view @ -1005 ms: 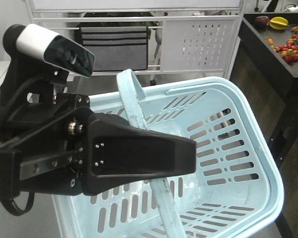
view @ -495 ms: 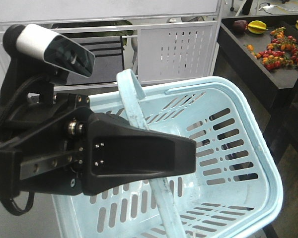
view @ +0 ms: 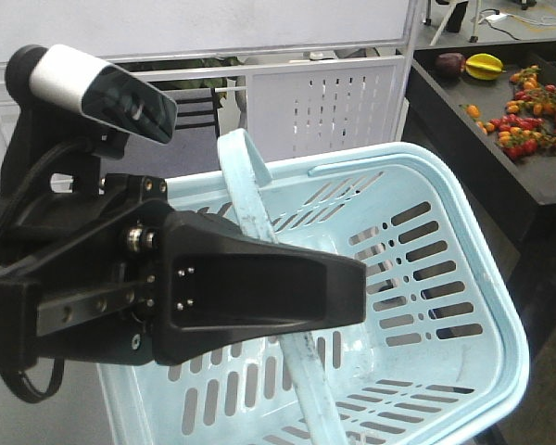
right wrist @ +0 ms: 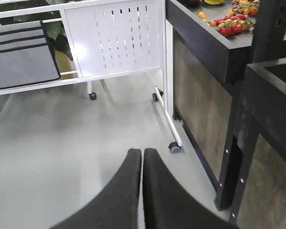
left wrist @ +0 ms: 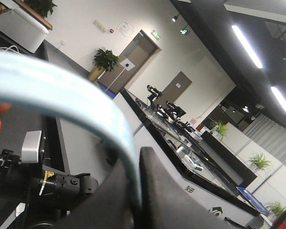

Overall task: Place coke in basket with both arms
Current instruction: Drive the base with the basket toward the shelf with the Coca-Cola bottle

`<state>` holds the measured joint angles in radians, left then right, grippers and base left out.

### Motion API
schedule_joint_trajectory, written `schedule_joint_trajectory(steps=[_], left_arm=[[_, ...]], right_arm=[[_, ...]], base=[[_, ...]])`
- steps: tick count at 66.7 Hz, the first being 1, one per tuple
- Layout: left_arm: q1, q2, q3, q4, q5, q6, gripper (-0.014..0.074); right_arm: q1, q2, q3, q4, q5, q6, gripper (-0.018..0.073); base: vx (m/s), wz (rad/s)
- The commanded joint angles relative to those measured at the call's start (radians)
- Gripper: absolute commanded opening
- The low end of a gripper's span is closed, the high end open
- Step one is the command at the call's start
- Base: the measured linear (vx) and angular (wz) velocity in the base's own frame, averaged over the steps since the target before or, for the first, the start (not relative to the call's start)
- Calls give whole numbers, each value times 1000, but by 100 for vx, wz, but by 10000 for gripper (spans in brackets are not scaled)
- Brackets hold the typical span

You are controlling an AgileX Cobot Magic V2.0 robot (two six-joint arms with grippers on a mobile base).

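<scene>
Glossy pale-blue plastic basket; matt black plastic claw

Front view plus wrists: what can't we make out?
Coke can: in no view.
Pale blue slotted plastic basket: front view, black left arm covers its near-left interior; bottom edge crops it.
Black right claw: right wrist view shows fingertips only; absent from front view.

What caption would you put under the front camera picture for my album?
Left hand grips the pale blue basket by its handle, near a fruit-topped table.
</scene>
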<state>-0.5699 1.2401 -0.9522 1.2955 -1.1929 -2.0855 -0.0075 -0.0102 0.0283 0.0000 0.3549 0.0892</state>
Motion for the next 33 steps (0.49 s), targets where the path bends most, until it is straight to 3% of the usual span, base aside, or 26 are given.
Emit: schedule_joint_trajectory(steps=[1, 33], left_arm=[[-6, -27, -33, -89, -187, 9, -6], [-6, -27, -33, -89, -187, 9, -6]], right_arm=[[-7, -18, 11, -7, -72, -8, -4], [-7, -18, 11, -7, -72, -8, -4]], base=[[28, 6], [28, 16]])
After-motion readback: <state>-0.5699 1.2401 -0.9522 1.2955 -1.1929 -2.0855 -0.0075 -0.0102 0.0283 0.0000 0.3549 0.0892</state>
